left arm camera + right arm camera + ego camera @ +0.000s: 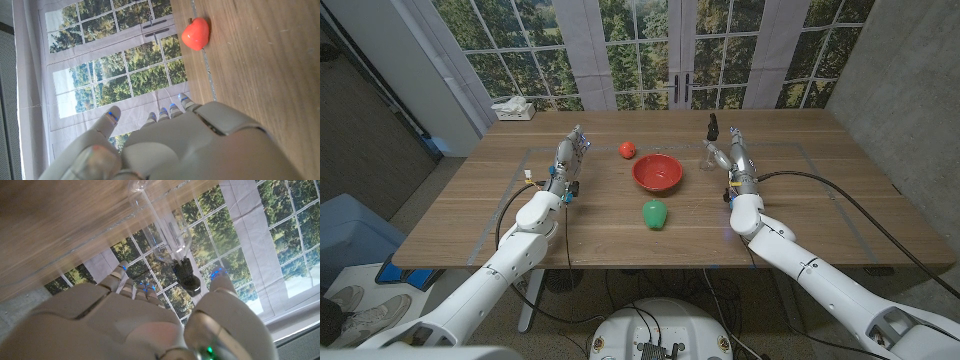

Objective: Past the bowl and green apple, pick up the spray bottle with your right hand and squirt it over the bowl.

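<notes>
A clear spray bottle (711, 148) with a black nozzle stands upright past the red bowl (657, 172), to the bowl's right. The green apple (654, 213) lies in front of the bowl. My right hand (736, 152) is raised just right of the bottle, fingers apart and pointing away from me, holding nothing. In the right wrist view the bottle (162, 227) shows close beyond my right hand (150, 322), in line with the gap between thumb and fingers. My left hand (570, 152) stands left of the bowl, fingers extended and empty.
A small red fruit-like object (627, 150) sits left of the bowl's far side, also seen past my left hand (200, 145) as the red object (195, 33). A tissue box (513, 108) lies at the table's far left corner. Windows stand behind the table.
</notes>
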`<action>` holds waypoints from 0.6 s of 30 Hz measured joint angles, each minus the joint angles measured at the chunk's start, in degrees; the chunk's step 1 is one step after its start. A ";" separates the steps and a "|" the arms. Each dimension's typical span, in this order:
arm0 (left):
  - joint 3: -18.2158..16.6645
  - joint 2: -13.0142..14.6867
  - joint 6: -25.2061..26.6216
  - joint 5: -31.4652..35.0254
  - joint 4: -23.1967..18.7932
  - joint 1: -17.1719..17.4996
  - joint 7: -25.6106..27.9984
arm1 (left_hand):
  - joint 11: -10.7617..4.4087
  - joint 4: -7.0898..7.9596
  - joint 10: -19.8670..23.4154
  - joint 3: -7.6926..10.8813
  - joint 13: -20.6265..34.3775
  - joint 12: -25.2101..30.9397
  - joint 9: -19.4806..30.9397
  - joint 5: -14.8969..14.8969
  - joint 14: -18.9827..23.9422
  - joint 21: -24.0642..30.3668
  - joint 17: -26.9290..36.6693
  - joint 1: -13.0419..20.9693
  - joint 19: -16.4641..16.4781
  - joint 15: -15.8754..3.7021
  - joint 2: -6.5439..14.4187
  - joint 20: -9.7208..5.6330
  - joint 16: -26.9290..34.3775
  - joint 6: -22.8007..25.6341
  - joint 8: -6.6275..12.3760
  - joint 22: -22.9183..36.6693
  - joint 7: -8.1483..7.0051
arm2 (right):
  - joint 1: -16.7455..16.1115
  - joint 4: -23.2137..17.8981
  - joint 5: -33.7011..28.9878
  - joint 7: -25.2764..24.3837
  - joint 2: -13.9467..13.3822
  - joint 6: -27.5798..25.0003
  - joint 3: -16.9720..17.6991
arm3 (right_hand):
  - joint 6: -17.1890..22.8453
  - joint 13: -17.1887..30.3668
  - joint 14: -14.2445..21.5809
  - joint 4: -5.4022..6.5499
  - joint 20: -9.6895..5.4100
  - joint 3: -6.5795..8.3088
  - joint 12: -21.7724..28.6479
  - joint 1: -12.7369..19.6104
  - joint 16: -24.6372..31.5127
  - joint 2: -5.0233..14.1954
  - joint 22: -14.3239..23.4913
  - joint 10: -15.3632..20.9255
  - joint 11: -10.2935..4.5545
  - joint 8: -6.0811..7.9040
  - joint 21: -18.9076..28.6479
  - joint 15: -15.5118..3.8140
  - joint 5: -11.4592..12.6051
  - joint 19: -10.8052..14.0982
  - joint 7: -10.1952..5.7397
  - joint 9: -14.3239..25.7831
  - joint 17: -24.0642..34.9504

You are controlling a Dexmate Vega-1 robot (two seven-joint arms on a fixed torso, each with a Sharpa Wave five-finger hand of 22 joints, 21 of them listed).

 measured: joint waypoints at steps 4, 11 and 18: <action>-0.02 0.00 0.08 0.09 -0.18 0.06 0.28 | 0.00 0.00 0.00 0.00 0.00 0.00 0.00 0.00 0.00 0.00 0.00 0.05 0.00 0.00 0.05 0.00 0.00 0.00 0.00 0.00 0.00 | 0.56 0.82 0.34 0.30 0.22 0.35 -0.19 | 0.00 0.00 0.00 0.00 0.21 0.00 0.00 0.00 0.00 0.00 0.00 0.00 0.00 0.00 -0.47 0.00 0.00 0.21 0.00 0.00 0.00; -0.05 0.04 0.33 0.14 -0.50 0.25 0.68 | 0.00 -0.03 0.00 -0.03 0.00 0.00 0.00 0.00 0.00 -0.44 0.01 0.05 0.00 0.00 0.05 0.00 0.00 0.00 0.00 0.00 0.00 | 1.90 2.80 0.97 0.75 0.91 0.90 -0.66 | 0.00 0.00 0.19 0.24 1.37 -0.24 0.00 0.00 0.00 0.00 0.00 0.39 0.50 0.00 -0.47 0.65 0.00 0.27 0.00 0.01 -0.01; -0.15 0.10 0.50 0.15 -0.71 0.40 0.91 | 0.00 -0.16 0.00 -0.16 0.00 0.00 0.00 0.00 0.00 -0.44 0.01 0.05 0.00 0.00 0.05 0.00 0.00 0.00 0.00 0.00 0.00 | 3.12 4.74 1.36 0.91 1.63 1.42 -1.20 | -0.01 0.00 0.20 0.23 1.78 -0.23 0.00 0.00 0.00 0.00 0.00 0.49 0.73 0.00 -0.47 0.64 0.00 0.27 0.00 0.01 -0.01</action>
